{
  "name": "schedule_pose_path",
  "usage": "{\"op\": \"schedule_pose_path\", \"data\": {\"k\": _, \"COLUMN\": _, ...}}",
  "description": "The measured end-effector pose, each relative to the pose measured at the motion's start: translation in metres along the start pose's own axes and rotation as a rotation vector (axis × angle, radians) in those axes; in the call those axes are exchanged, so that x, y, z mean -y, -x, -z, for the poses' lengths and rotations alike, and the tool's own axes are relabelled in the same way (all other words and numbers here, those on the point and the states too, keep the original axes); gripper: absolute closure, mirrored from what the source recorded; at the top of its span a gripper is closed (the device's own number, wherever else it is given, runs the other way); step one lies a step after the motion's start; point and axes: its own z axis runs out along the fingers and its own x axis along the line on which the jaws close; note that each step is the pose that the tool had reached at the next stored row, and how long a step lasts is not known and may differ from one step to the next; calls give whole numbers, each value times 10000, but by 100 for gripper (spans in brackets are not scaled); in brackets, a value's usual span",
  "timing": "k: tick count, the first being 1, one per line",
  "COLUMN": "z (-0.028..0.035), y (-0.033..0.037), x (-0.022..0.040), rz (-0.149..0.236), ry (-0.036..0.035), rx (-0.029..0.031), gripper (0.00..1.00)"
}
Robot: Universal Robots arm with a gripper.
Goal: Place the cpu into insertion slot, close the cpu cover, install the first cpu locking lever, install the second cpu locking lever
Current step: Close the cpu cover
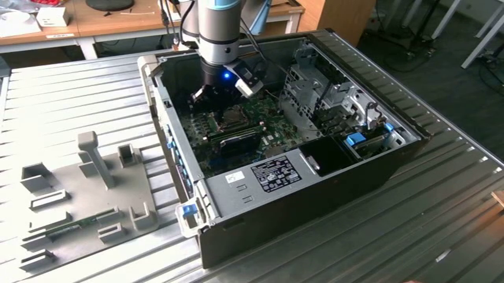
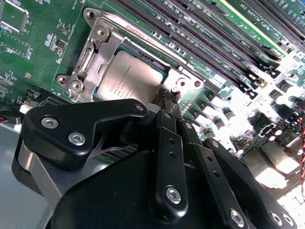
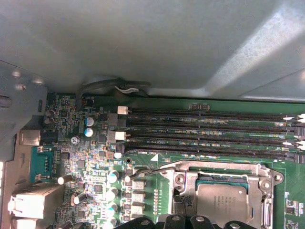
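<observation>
second wrist view: the gripper (image 2: 170,98), pinched narrow, hangs just beside the cpu (image 2: 131,78) lying under the cpu cover (image 2: 107,50).

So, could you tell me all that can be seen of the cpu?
The cpu is a flat square chip with a dull grey metal top that bears faint print. It lies flat on the green board, and the silvery cover frames its edges, so its top shows through the cut-out. The gripper hangs close by one edge; contact cannot be told.
</observation>
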Motion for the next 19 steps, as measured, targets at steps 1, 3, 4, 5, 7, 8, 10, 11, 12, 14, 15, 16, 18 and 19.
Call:
{"op": "schedule_pose_path", "data": {"k": 1, "z": 0, "y": 0, "x": 0, "rz": 0, "ry": -1, "rx": 0, "gripper": 90}}
{"op": "schedule_pose_path", "data": {"k": 3, "z": 0, "y": 0, "x": 0, "rz": 0, "ry": -1, "rx": -1, "gripper": 90}}
{"op": "schedule_pose_path", "data": {"k": 4, "z": 0, "y": 0, "x": 0, "rz": 0, "ry": 0, "rx": -1, "gripper": 90}}
{"op": "schedule_pose_path", "data": {"k": 5, "z": 0, "y": 0, "x": 0, "rz": 0, "ry": -1, "rx": -1, "gripper": 90}}
{"op": "schedule_pose_path", "data": {"k": 7, "z": -1, "y": -1, "x": 1, "rz": 0, "ry": -3, "rx": -2, "gripper": 90}}
{"op": "schedule_pose_path", "data": {"k": 8, "z": -1, "y": -1, "x": 1, "rz": 0, "ry": -4, "rx": -3, "gripper": 90}}
{"op": "schedule_pose_path", "data": {"k": 10, "z": -1, "y": -1, "x": 1, "rz": 0, "ry": -4, "rx": -3, "gripper": 90}}
{"op": "schedule_pose_path", "data": {"k": 11, "z": -1, "y": -1, "x": 1, "rz": 0, "ry": -4, "rx": -3, "gripper": 90}}
{"op": "schedule_pose_path", "data": {"k": 12, "z": -1, "y": -1, "x": 2, "rz": 0, "ry": -6, "rx": -5, "gripper": 90}}
{"op": "schedule_pose_path", "data": {"k": 14, "z": -1, "y": -2, "x": 2, "rz": 0, "ry": -8, "rx": -6, "gripper": 90}}
{"op": "schedule_pose_path", "data": {"k": 15, "z": -2, "y": -2, "x": 2, "rz": 0, "ry": -8, "rx": -6, "gripper": 90}}
{"op": "schedule_pose_path", "data": {"k": 16, "z": -2, "y": -2, "x": 2, "rz": 0, "ry": -8, "rx": -6, "gripper": 90}}
{"op": "schedule_pose_path", "data": {"k": 18, "z": -1, "y": -2, "x": 2, "rz": 0, "ry": -10, "rx": -7, "gripper": 90}}
{"op": "schedule_pose_path", "data": {"k": 19, "z": -1, "y": -2, "x": 2, "rz": 0, "ry": -10, "rx": -7, "gripper": 90}}
